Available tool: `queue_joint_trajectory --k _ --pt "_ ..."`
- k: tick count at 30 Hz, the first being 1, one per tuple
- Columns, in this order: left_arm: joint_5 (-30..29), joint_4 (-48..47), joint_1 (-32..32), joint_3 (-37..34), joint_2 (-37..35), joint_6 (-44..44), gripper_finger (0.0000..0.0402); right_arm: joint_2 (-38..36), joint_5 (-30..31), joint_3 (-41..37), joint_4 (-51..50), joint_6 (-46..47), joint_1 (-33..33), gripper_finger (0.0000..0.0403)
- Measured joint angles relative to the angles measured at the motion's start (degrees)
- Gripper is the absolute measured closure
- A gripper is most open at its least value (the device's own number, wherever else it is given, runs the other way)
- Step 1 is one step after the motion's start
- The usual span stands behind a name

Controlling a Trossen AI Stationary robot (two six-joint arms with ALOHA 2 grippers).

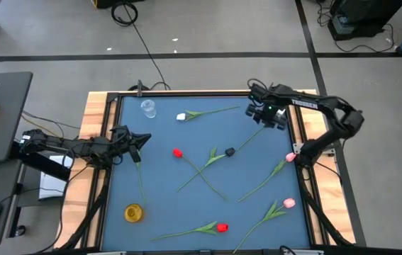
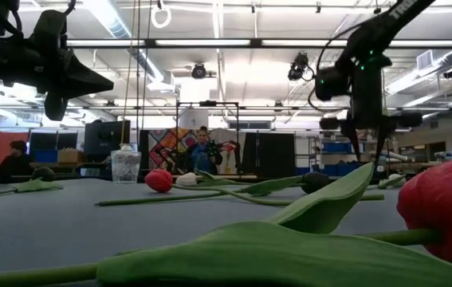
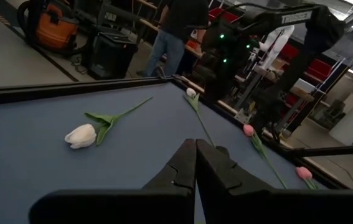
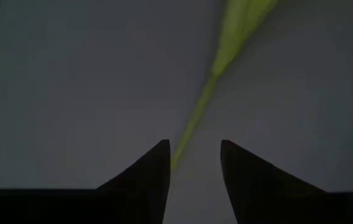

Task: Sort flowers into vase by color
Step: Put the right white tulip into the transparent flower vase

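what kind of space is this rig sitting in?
Probably a robotics lab or workshop in an open industrial hall. The low view shows a high ceiling with strip lights and a person at equipment behind; the high view shows floor cables around the blue-topped table.

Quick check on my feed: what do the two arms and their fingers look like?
Both arms are black, jointed and slim. The right arm carries white TROSSEN lettering, and green lights glow near its wrist. The left arm has cabling at its base. The right gripper has two dark, pointed wedge fingers; the left gripper has similar black tapered ones.
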Motion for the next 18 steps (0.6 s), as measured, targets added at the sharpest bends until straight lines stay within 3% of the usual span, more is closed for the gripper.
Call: queue_joint_trajectory --k 7,18 --pt "0.3 -0.1 0.0 0.0 0.0 0.0 0.0385 1.1 4.0 -3.0 1.2 -2.2 -3.9 0.0258" --pt "0.4 -2.3 0.0 0.0 0.0 0.5 0.0385 1.2 4.9 -8.3 12.9 0.6 -7.8 0.0260"
